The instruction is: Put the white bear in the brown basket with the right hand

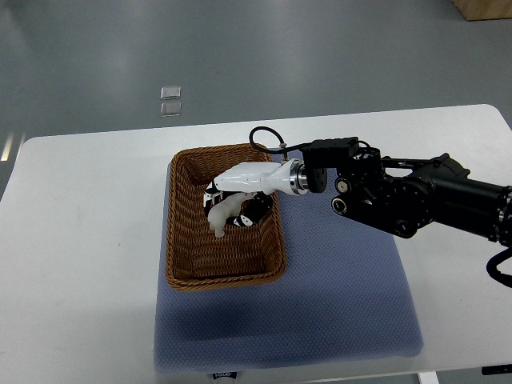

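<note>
Blue-grey padded mat (336, 304) nearest, spread on the white table (80, 240), with the brown woven basket (192, 276) set on its left part, long axis running near to far. Reaching in from the right edge, black forearm level over the mat, white right hand (244, 186) stretched leftward above the basket's middle, fingers closed around the white bear (222, 212). Held within the basket's opening and hanging from the fingers, bear's long axis running down toward the near-left; contact with the basket floor impossible to tell.
</note>
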